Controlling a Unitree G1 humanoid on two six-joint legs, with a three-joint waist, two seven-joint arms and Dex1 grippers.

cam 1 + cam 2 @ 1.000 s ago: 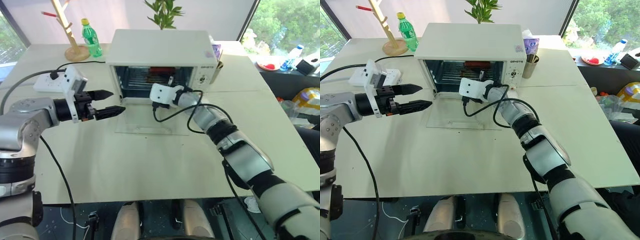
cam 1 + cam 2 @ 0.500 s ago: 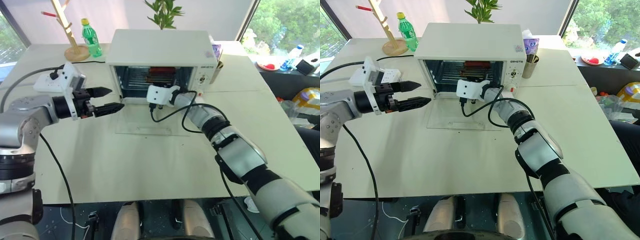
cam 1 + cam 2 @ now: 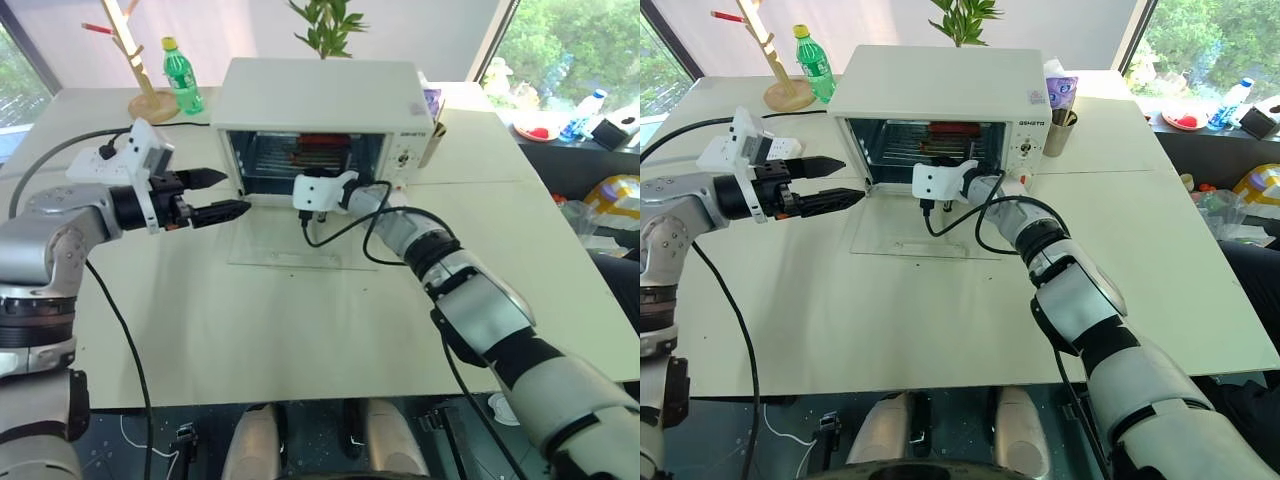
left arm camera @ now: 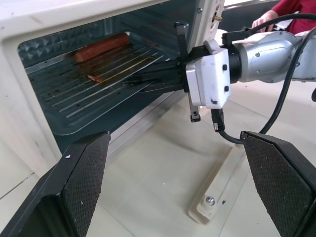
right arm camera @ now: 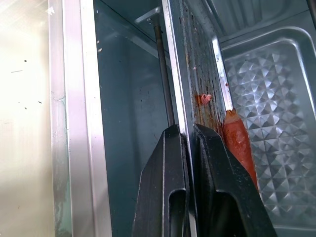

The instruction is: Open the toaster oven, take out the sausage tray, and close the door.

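Right gripper (image 5: 190, 148) jaws clamped on tray (image 4: 98, 81) front rim, left gripper (image 3: 228, 195) jaws apart. Thin, stiff, probably light and greasy-slick; sausage (image 4: 101, 47) could roll.

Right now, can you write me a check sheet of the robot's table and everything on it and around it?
Surface: pale table, bare in front.
Job's things: white toaster oven; its door lies open, flat on the table; sausage tray inside, red sausage at the back.
Clutter: green bottle, wooden rack, power strip, cup beside the oven.
Grippers: right pincer shut on the tray's front rim; left pincer open, in the air left of the oven.
Cables: black cable looping off the right wrist; another to the power strip.
Surroundings: windows, greenery, potted plant behind.
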